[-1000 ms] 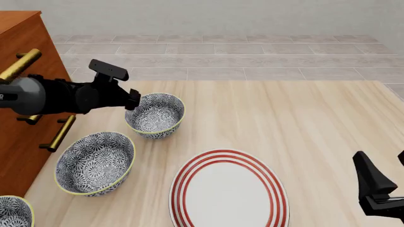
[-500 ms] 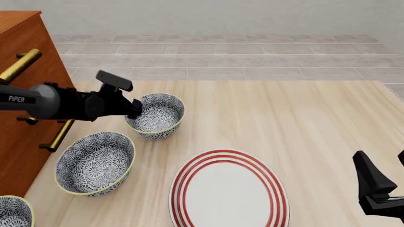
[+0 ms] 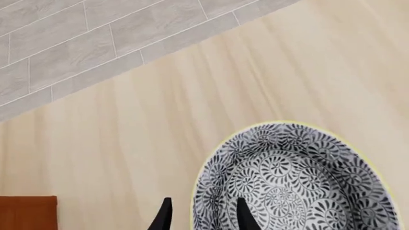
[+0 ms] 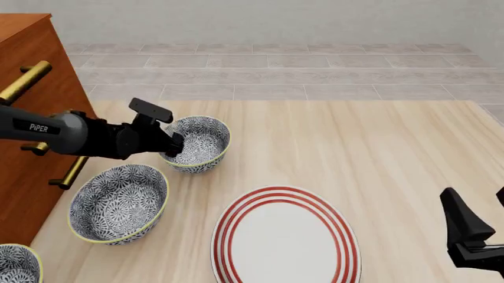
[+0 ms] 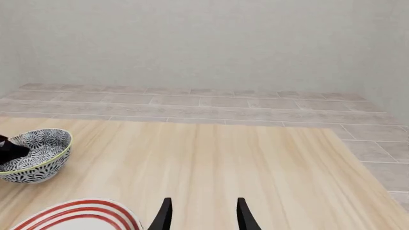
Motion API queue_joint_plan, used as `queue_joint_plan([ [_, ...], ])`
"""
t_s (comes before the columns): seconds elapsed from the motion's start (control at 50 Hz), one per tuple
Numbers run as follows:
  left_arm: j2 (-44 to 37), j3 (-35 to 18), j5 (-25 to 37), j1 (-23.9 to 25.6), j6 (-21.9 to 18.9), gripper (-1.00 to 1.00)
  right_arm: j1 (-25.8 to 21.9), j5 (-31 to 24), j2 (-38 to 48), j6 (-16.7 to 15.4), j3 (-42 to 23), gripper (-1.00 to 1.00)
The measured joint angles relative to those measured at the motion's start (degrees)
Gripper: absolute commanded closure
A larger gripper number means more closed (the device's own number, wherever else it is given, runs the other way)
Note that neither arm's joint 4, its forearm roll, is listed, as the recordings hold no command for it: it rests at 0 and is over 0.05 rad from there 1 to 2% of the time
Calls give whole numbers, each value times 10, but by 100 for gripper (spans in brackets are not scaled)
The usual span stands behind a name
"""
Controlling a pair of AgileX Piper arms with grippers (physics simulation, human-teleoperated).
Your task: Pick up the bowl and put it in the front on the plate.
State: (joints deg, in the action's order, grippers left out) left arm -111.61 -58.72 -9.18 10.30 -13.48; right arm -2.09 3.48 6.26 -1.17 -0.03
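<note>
The bowl (image 4: pixel 198 140), blue-and-white floral with a pale-yellow rim, stands upright at the back left of the table. My left gripper (image 4: pixel 174 145) is open at its left rim. In the left wrist view the bowl (image 3: pixel 294 182) fills the corner and its rim runs between the two fingertips of the gripper (image 3: pixel 203 218), one inside and one outside. The plate (image 4: pixel 236 218), white with red rings, lies at the front middle. The right wrist view shows it too, the plate (image 5: pixel 76 213) lying below the bowl (image 5: pixel 38 158). My right gripper (image 4: pixel 480 215) hangs open over the front right corner, holding nothing.
Two more floral bowls sit at the front left: a larger-looking one (image 4: pixel 118 203) and one cut off by the corner (image 4: pixel 14 265). A wooden cabinet (image 4: pixel 28 59) with brass handles (image 4: pixel 25 81) stands along the table's left side. Tiled floor lies beyond the far edge.
My left gripper has moved right and down, from beside the far bowl to astride its left rim. The bowls, the plate and the right arm have stayed put.
</note>
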Motion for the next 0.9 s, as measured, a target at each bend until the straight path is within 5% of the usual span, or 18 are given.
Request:
queue_joint_plan([
  [0.38,-10,-3,-19,-1,2,-100,0,4,5,0,0,-100],
  [0.4,-11,-3,-19,-1,3,100,0,4,5,0,0,-100],
  [0.9,-5,1,-30,3,28,100,-1,0,0,0,0,-100],
])
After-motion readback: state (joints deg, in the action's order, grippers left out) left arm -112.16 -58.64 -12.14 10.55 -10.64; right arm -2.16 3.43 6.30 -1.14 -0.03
